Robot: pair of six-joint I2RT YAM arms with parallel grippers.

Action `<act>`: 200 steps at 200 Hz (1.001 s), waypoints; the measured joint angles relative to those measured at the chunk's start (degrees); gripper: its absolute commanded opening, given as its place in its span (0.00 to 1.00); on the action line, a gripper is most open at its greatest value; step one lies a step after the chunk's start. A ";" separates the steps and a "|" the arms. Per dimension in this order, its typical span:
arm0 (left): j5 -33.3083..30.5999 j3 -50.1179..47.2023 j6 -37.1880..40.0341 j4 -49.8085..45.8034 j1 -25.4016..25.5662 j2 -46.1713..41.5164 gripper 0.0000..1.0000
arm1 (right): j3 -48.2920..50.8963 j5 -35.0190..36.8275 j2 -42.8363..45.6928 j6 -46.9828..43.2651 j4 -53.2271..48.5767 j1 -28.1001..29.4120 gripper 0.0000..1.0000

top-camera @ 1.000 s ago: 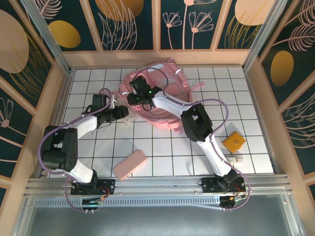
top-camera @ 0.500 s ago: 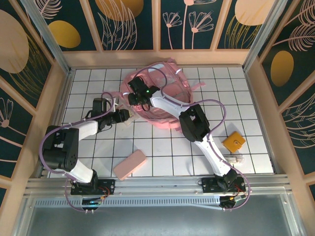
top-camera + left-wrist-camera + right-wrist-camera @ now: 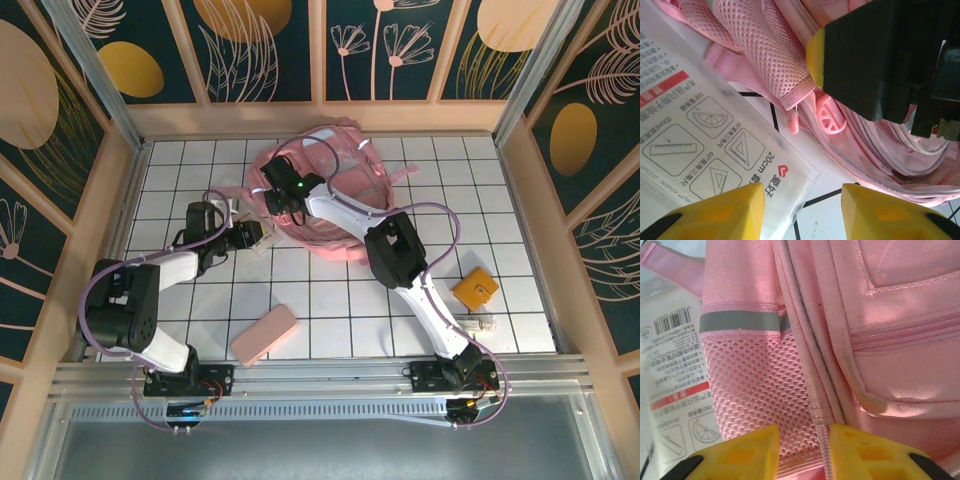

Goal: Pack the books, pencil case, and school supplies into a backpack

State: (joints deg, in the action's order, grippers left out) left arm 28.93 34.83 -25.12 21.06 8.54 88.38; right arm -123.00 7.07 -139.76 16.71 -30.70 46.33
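Top view: backpack (image 3: 345, 172) lies at the far middle of the table. The right gripper (image 3: 279, 200) sits on its left edge and the left gripper (image 3: 251, 236) is just beside that edge, at the clear packet (image 3: 263, 243). The pencil case (image 3: 264, 335) is well apart, near the front. Left wrist: left gripper (image 3: 802, 205) has its fingers apart with nothing clamped. The packet (image 3: 705, 140) lies flat ahead and to the left, its long axis running diagonally away and its corner reaching toward the gap. A zipper pull (image 3: 828, 113) is ahead to the right. Right wrist: right gripper (image 3: 805, 446) has a narrow gap with the backpack's seam (image 3: 825, 405) running into it; can't tell if pinched. The left arm is nearer the packet, so probably its pick.
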 measured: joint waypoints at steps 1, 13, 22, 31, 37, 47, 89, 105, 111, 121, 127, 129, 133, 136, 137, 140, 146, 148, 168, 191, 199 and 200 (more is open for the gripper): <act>-0.02 -0.07 -0.07 0.13 -0.02 -0.07 0.44 | 0.00 0.00 0.00 -0.04 0.00 0.00 0.30; -0.07 -0.63 -0.24 1.01 -0.02 -0.46 0.44 | 0.00 0.11 0.09 -0.52 -0.33 -0.11 0.27; -0.13 -0.94 -0.28 1.51 0.00 -0.63 0.44 | 0.00 0.13 0.09 -0.76 -0.46 -0.22 0.27; -0.28 -1.16 -0.33 1.92 -0.02 -0.81 0.44 | 0.00 0.15 0.11 -0.96 -0.57 -0.26 0.28; -0.42 -1.31 -0.46 2.19 -0.02 -0.94 0.44 | 0.02 0.22 0.11 -1.11 -0.61 -0.24 0.31; -0.48 -1.53 -0.50 2.58 -0.02 -1.14 0.44 | 0.09 0.42 0.11 -1.14 -0.59 -0.20 0.34; -1.07 -2.45 -0.83 2.97 0.39 -1.46 0.43 | 1.14 2.62 0.76 -1.38 -0.63 -0.13 0.41; -1.31 -2.78 -0.92 3.13 1.05 -1.57 0.44 | 1.14 4.24 0.76 -1.38 -1.27 -0.09 0.42; -1.44 -2.91 -0.94 3.28 1.38 -1.68 0.44 | 1.14 4.85 0.76 -1.40 -1.49 -0.09 0.42; -1.81 -3.17 -1.11 3.67 1.88 -1.90 0.43 | 1.14 5.51 0.76 -1.40 -1.77 -0.09 0.42; -2.01 -3.32 -1.18 4.04 2.12 -1.99 0.43 | 1.14 5.86 0.76 -1.40 -1.95 -0.09 0.41; -2.01 -3.37 -1.25 4.13 2.23 -1.99 0.43 | 1.14 5.95 0.76 -1.40 -1.99 -0.09 0.41; -2.12 -3.41 -1.33 4.26 2.38 -2.01 0.43 | 1.14 6.19 0.76 -1.40 -2.08 -0.04 0.41; -2.23 -3.43 -1.38 4.42 2.49 -2.01 0.43 | 1.14 6.40 0.76 -1.44 -2.14 -0.04 0.40; -2.23 -3.45 -1.40 4.48 2.54 -2.01 0.43 | 1.14 6.43 0.76 -1.42 -2.16 -0.02 0.40; -2.34 -3.45 -1.55 4.55 2.62 -2.01 0.43 | 1.14 6.56 0.76 -1.44 -2.23 0.00 0.38; -2.40 -3.45 -1.60 4.72 2.80 -2.01 0.43 | 1.14 6.88 0.76 -1.60 -2.38 0.07 0.34; -2.40 -3.45 -1.60 4.81 2.84 -2.01 0.43 | 1.11 6.91 0.76 -1.77 -2.43 0.09 0.32; -2.51 -3.45 -1.79 5.53 3.32 -2.01 0.43 | 0.55 7.45 0.76 -2.62 -3.50 0.13 0.22; -2.62 -3.45 -1.77 5.77 3.93 -2.03 0.44 | -0.87 7.56 0.76 -2.69 -5.07 0.11 0.20; -2.60 -3.45 -1.77 5.77 4.20 -2.03 0.44 | -1.33 7.65 0.76 -2.69 -5.44 0.04 0.22; -2.60 -3.45 -1.77 5.79 4.20 -2.03 0.44 | -1.38 7.65 0.76 -2.67 -5.46 0.04 0.22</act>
State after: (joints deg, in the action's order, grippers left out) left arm 26.33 31.38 -26.89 26.85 12.73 86.35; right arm -124.38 14.72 -139.00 14.04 -36.16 46.37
